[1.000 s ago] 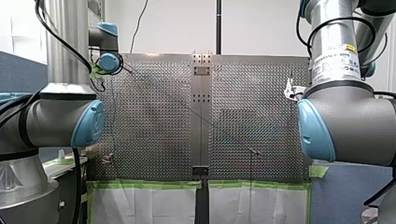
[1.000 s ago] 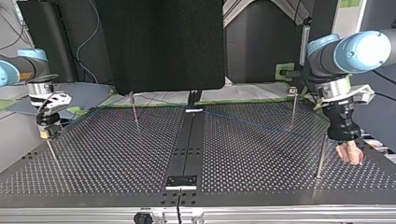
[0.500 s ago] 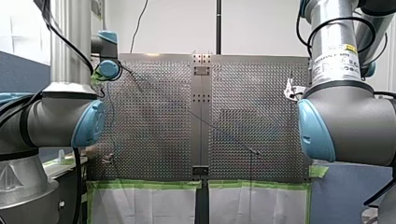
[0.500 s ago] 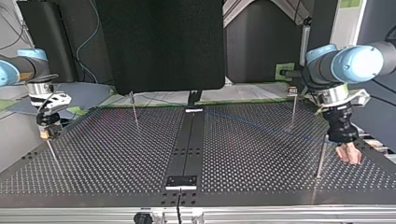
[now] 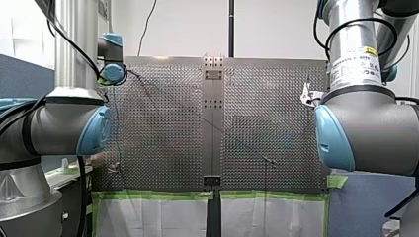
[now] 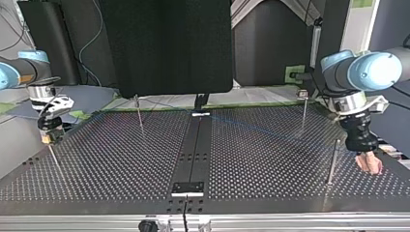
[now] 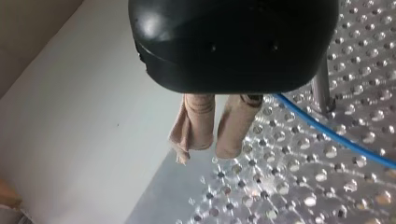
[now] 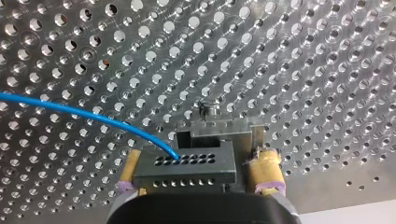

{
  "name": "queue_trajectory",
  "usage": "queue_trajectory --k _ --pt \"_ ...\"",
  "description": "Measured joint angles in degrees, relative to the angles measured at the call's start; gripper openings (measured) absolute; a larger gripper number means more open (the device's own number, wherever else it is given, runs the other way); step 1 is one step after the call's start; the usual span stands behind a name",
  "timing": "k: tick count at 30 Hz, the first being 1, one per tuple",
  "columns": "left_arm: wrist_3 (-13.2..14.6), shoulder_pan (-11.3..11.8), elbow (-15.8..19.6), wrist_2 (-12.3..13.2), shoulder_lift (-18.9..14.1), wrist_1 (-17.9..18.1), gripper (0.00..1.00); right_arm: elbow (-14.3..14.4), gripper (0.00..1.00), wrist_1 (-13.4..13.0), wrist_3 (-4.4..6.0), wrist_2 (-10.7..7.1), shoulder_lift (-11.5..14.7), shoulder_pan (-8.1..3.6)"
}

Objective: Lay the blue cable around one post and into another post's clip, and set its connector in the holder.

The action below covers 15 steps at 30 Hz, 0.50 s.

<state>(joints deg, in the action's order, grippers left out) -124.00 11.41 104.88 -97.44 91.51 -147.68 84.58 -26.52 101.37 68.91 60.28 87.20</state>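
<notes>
Yellow pads (image 8: 264,171) of your right jaws, at the top view's left, pinch the black perforated connector block (image 8: 184,169); the grey metal holder (image 8: 215,133) stands just ahead of it; the thin blue cable (image 8: 84,113) leaves the block across the perforated metal tabletop (image 6: 121,159) and passes a slim metal post (image 7: 321,86) at the right; there your left jaws, with beige pads (image 7: 236,126), sit pressed together on nothing, the cable just beside them.

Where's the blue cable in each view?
Right wrist view: the blue cable runs into the connector held by my right gripper.
Left wrist view: it passes the post beside my left gripper.
Top view: faint line, right half.
Front view: thin diagonal across the middle.
Shared landmark: the perforated table.
</notes>
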Motion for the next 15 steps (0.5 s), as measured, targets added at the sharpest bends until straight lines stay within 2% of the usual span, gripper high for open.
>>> queue_trajectory --k 5,10,12,15 --pt "0.44 0.45 -0.08 0.17 2.26 0.25 0.24 0.0 1.0 0.0 0.0 0.0 0.0 0.0" --pt "1.13 0.66 -0.08 0.38 4.35 0.74 0.3 0.0 1.0 0.0 0.0 0.0 0.0 0.0" --pt "1.11 0.73 -0.07 0.46 4.6 0.9 0.36 0.0 1.0 0.0 0.0 0.0 0.0 0.0" --pt "0.76 0.83 -0.06 0.41 4.76 0.96 0.36 0.0 1.0 0.0 0.0 0.0 0.0 0.0"
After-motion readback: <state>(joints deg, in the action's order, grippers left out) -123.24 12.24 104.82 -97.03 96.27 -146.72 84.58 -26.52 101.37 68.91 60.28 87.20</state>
